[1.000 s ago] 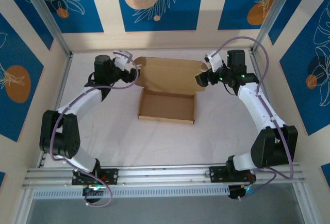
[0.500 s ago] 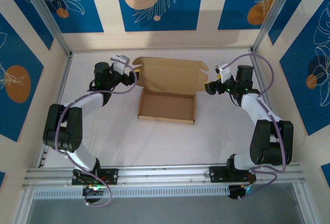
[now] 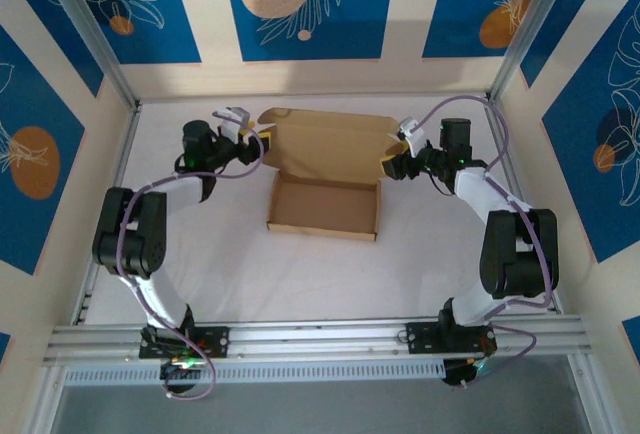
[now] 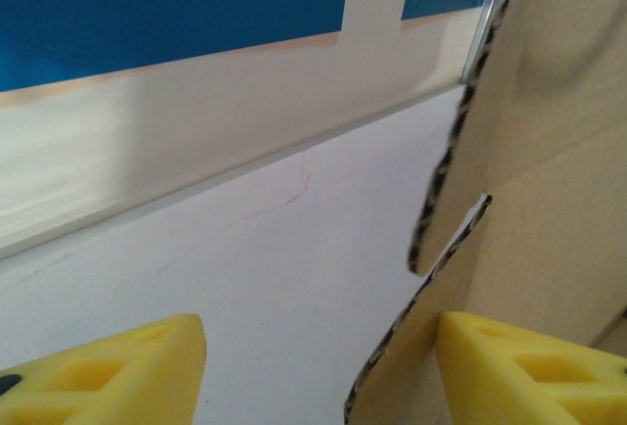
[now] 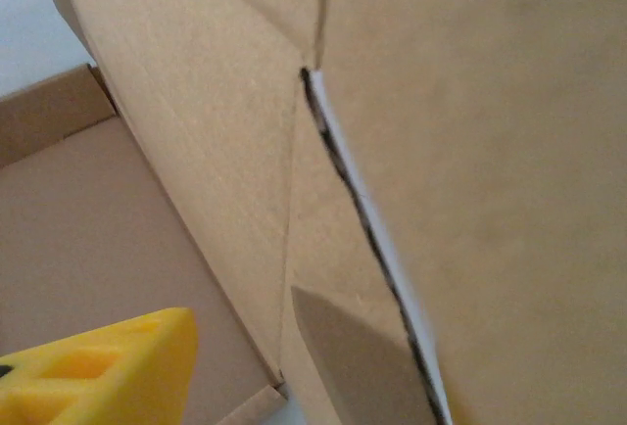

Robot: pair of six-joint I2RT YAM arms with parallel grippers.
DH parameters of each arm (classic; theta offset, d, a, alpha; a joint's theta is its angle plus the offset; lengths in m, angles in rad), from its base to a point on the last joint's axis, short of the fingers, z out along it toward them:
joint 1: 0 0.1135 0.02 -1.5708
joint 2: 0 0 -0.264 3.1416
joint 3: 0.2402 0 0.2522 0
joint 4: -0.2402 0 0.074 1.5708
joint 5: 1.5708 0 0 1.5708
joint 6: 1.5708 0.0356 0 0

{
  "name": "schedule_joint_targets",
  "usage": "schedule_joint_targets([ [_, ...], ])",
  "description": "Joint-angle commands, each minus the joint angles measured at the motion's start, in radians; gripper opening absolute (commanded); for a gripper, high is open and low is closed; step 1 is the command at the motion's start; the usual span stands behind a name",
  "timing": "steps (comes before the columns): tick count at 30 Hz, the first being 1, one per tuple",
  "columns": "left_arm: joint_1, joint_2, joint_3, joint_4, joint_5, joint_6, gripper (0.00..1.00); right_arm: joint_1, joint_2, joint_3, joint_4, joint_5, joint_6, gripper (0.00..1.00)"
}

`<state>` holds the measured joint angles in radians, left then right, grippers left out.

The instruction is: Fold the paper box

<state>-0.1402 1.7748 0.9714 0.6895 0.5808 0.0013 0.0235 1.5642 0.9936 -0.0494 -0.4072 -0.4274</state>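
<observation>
The left gripper [image 3: 258,140] is sitting at the left end of the paper box [image 3: 325,206], its yellow fingers [image 4: 118,371] standing well apart. In the left wrist view the ragged cut edge of the left flap [image 4: 529,180] is running down between them, just beside the right-hand finger. A narrow slot [image 4: 460,234] is cutting into that edge. Bare white table [image 4: 245,259] is lying open across the rest of the gap and on toward the back wall [image 4: 147,141].

The right gripper [image 3: 392,162] is meeting the opposite end of the lid [image 3: 330,136]. Its wrist camera is looking at cardboard from very close. One yellow finger [image 5: 98,371] is showing on the tray side and the other is hidden behind the right flap [image 5: 490,151], so I cannot tell whether the jaws are apart or pressing on it. A dark cut line is dividing two panels there.

The box is lying in the far half of the table. Its shallow tray [image 3: 300,216] is facing up and the lid is opened back behind the tray's far edge, near the back wall. Open table is stretching on both sides of the tray and in front of it, toward the arm bases.
</observation>
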Motion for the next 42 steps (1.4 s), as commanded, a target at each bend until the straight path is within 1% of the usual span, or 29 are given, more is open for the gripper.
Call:
schedule_joint_targets([
  [1,0.0,0.012,0.035,0.0,0.048,0.013,0.58,0.019,0.01,0.039,-0.018,0.043,-0.015,0.52],
  [4,-0.004,0.005,0.028,-0.007,0.044,0.022,0.53,0.03,-0.001,0.035,-0.011,0.058,0.005,0.32],
  [6,-0.008,-0.002,0.02,-0.014,0.04,0.034,0.48,0.037,-0.007,0.031,-0.011,0.073,0.012,0.2],
  [8,-0.013,-0.014,0.007,-0.015,0.036,0.044,0.45,0.045,-0.016,0.024,-0.015,0.088,0.016,0.12],
  [10,-0.019,-0.024,-0.003,-0.026,0.033,0.059,0.42,0.053,-0.031,0.011,-0.008,0.107,0.02,0.08],
  [17,-0.052,-0.049,-0.014,-0.052,0.02,0.09,0.36,0.057,-0.079,-0.028,0.01,0.099,0.008,0.06],
  [21,-0.081,-0.07,-0.029,-0.08,-0.012,0.128,0.31,0.085,-0.09,-0.03,0.008,0.178,0.026,0.06],
  [23,-0.099,-0.081,-0.035,-0.088,-0.017,0.143,0.26,0.107,-0.087,-0.023,0.004,0.226,0.03,0.06],
  [26,-0.125,-0.1,-0.048,-0.105,-0.024,0.177,0.17,0.127,-0.085,-0.026,0.012,0.263,0.042,0.06],
  [30,-0.152,-0.129,-0.059,-0.144,-0.023,0.199,0.02,0.137,-0.072,-0.017,0.008,0.308,0.064,0.04],
  [32,-0.162,-0.145,-0.066,-0.151,-0.044,0.188,0.0,0.144,-0.072,-0.01,0.005,0.327,0.082,0.03],
  [36,-0.202,-0.153,-0.086,-0.104,-0.129,0.137,0.0,0.186,-0.075,0.009,0.002,0.354,0.158,0.01],
  [37,-0.216,-0.148,-0.092,-0.082,-0.171,0.124,0.0,0.201,-0.073,0.016,-0.005,0.358,0.186,0.0],
  [40,-0.254,-0.126,-0.104,0.0,-0.281,0.071,0.0,0.261,-0.061,0.031,-0.005,0.442,0.267,0.0],
  [42,-0.279,-0.115,-0.106,0.047,-0.392,0.035,0.0,0.305,-0.057,0.033,0.009,0.51,0.327,0.0],
])
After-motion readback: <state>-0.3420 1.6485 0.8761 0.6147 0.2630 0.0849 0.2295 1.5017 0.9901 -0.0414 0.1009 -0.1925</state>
